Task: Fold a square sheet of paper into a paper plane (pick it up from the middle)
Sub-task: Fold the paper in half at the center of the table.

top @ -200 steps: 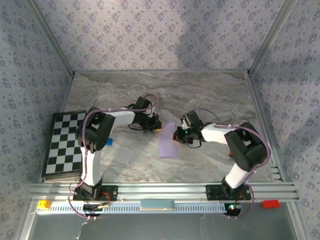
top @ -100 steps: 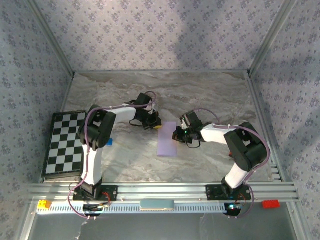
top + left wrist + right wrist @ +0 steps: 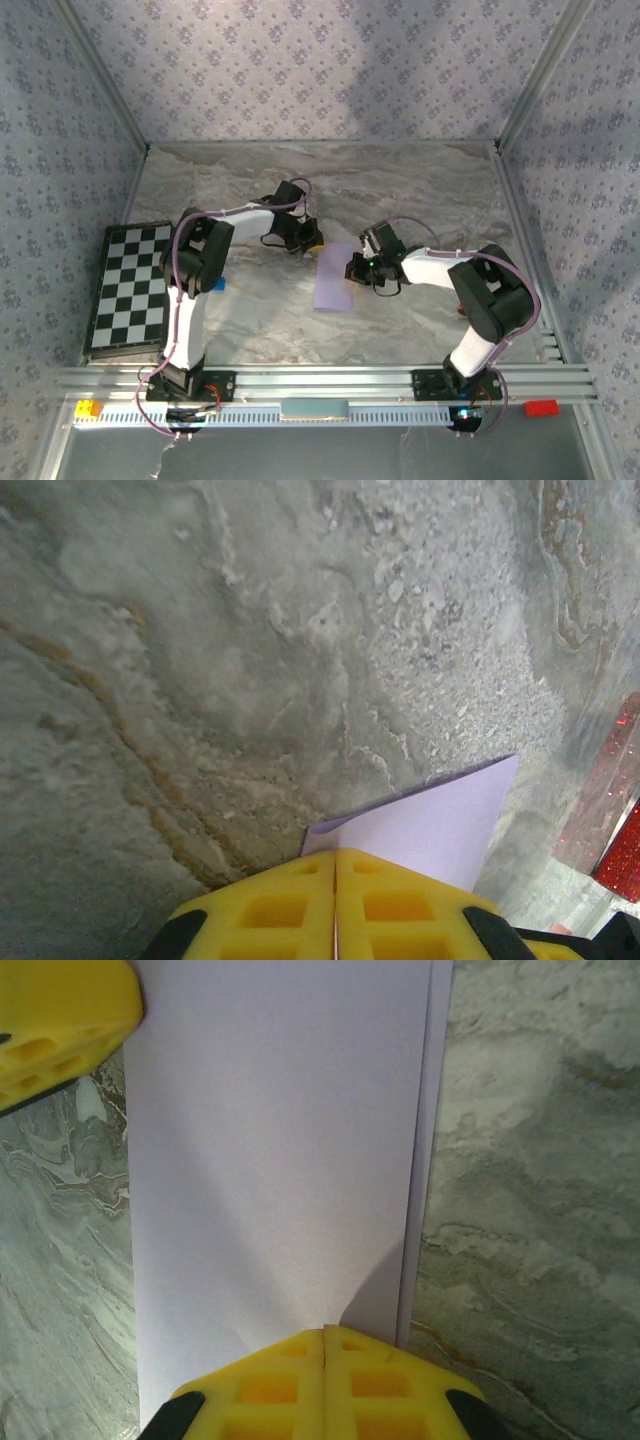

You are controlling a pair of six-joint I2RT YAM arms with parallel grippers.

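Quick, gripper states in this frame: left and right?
Left gripper: closed, tips at the lilac paper's corner; no grip visible.
Right gripper: closed, tips over the same paper; no grip visible.

A: Left wrist view: how much of the square sheet of paper [image 3: 430, 825] shows?
B: One corner. The rest is behind the left fingers [image 3: 400, 905] at 6 o'clock.
A: The red thing [image 3: 605, 790] at 4 o'clock?
B: Blurred and cut by the edge; can't tell what.
A: Right wrist view?
B: The sheet runs off at 12 o'clock, and past the right fingers [image 3: 260, 1390] at 6 o'clock. The left fingers are cropped at 10 o'clock.
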